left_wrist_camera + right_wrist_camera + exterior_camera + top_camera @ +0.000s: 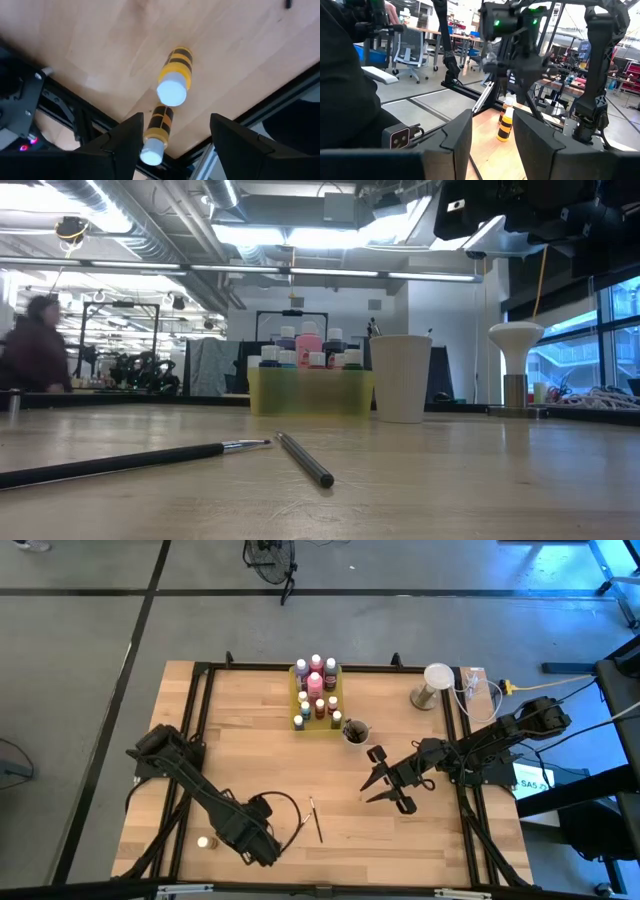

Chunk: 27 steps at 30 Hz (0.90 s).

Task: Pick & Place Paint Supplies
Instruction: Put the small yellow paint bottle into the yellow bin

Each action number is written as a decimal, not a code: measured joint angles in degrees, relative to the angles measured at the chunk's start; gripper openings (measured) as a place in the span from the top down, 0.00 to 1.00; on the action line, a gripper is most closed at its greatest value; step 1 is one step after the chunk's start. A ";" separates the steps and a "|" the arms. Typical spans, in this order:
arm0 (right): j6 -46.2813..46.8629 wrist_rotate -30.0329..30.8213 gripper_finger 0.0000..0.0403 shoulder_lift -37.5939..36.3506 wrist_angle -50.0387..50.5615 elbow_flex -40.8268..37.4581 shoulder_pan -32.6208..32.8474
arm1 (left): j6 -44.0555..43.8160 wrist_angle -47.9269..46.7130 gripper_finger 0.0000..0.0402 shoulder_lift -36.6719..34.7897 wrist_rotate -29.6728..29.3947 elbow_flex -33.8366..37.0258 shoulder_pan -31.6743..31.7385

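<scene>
Yellow paint bottle (175,75), black-banded label perhaps unreadable, at tabletop's (250,770) seven o'clock; both end effectors (268,852) (383,788) released, empty.

You see a pale wooden table with a black metal frame (250,710). A see-through yellow tray (317,728) sits at 12 o'clock. Two thin dark brushes (315,819) lie at 6 o'clock. A small yellow bottle (203,842) stands at 8 o'clock.

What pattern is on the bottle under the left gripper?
Yellow and black stripes with a white cap on the bottle, clearest in the left wrist view.
</scene>
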<state>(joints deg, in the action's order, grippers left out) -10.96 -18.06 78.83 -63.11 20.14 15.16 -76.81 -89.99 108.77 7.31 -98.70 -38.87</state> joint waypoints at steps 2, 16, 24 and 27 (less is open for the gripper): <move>0.01 0.00 0.64 0.00 0.14 0.00 0.00 | 0.53 0.00 0.44 -1.70 -2.65 0.00 -0.02; 0.04 0.00 0.64 0.00 0.45 0.00 0.00 | -12.97 0.05 0.44 -25.98 -9.77 18.07 -2.03; 0.00 0.00 0.64 0.00 0.92 0.00 -0.04 | -13.40 11.64 0.44 -25.12 -10.38 20.63 -2.89; -0.24 0.00 0.64 0.00 1.22 0.00 -0.04 | -11.84 15.51 0.44 -22.20 -8.93 20.65 -3.04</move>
<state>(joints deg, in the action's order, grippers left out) -11.20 -18.06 78.83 -61.89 20.14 15.11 -88.65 -74.48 86.57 -1.61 -78.04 -41.91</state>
